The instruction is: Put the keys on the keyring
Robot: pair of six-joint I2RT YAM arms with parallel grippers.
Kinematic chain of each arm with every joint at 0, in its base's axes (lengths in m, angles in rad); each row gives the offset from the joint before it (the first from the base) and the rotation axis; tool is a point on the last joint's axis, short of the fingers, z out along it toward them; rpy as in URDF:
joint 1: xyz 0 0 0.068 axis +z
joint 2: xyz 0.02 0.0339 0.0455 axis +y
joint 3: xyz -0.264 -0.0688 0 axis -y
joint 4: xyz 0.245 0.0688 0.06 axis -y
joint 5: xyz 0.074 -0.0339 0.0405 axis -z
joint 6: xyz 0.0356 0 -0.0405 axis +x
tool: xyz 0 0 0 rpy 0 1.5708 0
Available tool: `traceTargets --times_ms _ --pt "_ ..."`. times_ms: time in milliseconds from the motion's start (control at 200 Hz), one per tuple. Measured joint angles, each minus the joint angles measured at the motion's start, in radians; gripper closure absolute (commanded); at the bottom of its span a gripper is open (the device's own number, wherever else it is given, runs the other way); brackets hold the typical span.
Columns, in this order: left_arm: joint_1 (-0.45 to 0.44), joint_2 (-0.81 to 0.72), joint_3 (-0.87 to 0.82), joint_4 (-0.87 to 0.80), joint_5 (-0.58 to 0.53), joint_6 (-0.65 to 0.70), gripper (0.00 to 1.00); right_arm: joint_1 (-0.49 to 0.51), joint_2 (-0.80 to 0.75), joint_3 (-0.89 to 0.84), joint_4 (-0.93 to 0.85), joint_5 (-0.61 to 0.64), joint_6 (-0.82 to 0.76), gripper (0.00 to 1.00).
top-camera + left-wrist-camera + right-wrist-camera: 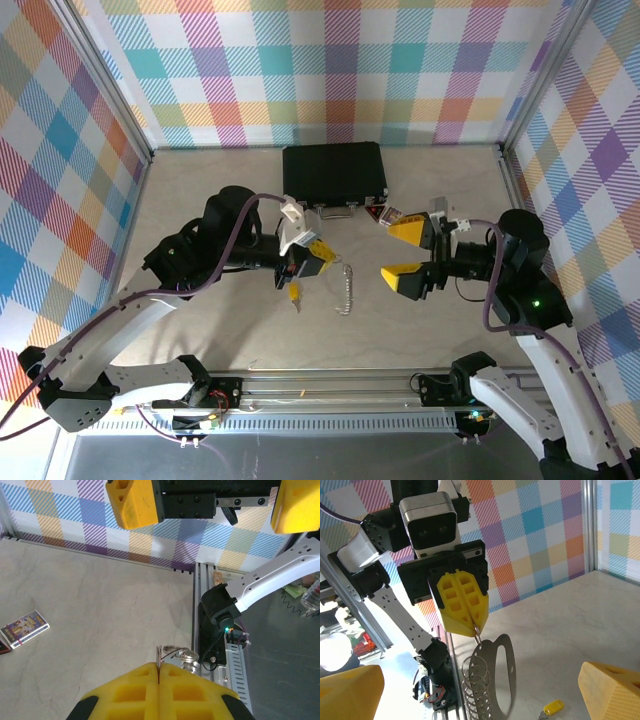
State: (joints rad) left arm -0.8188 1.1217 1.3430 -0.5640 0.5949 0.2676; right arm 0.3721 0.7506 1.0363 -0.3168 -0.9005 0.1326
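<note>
My left hand (467,625) is pinched fully shut on the keyring (482,680). I grip it by its very top, so it hangs free under my fingertips. My right hand (405,254) faces it, spread as wide as it goes and holding nothing. The key (551,708) lies flat on the tabletop (580,625), below my left hand and off to the side of my right hand.

As I judge it, the step now is to take the hanging keyring with my right hand. I would come in from the side and close gently on it below my left fingertips. My left hand should hold steady, since the ring looks floppy and would swing.

The keyring is a row of thin silvery rings with a long flat metal loop. The key has a glossy plastic head and a short metal blade. My fingers are yellow moulded blocks with square pockets, and the tabletop is pale, matte and faintly mottled
</note>
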Motion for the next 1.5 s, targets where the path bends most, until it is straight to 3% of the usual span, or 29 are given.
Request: traceTargets --times_ms 140,345,905,1500 --pt "-0.011 0.001 0.022 -0.032 -0.002 0.031 1.00 0.058 0.042 0.054 -0.060 0.023 -0.061 0.00" --pt "-0.051 0.031 0.089 -0.121 -0.031 0.099 1.00 0.139 0.081 0.077 -0.143 0.070 -0.160 0.24" --pt "-0.077 0.074 0.141 -0.242 -0.057 0.187 1.00 0.266 0.162 0.090 -0.239 0.120 -0.320 0.55" --pt "-0.102 0.085 0.142 -0.259 -0.058 0.198 1.00 0.351 0.198 0.093 -0.240 0.169 -0.359 0.68"
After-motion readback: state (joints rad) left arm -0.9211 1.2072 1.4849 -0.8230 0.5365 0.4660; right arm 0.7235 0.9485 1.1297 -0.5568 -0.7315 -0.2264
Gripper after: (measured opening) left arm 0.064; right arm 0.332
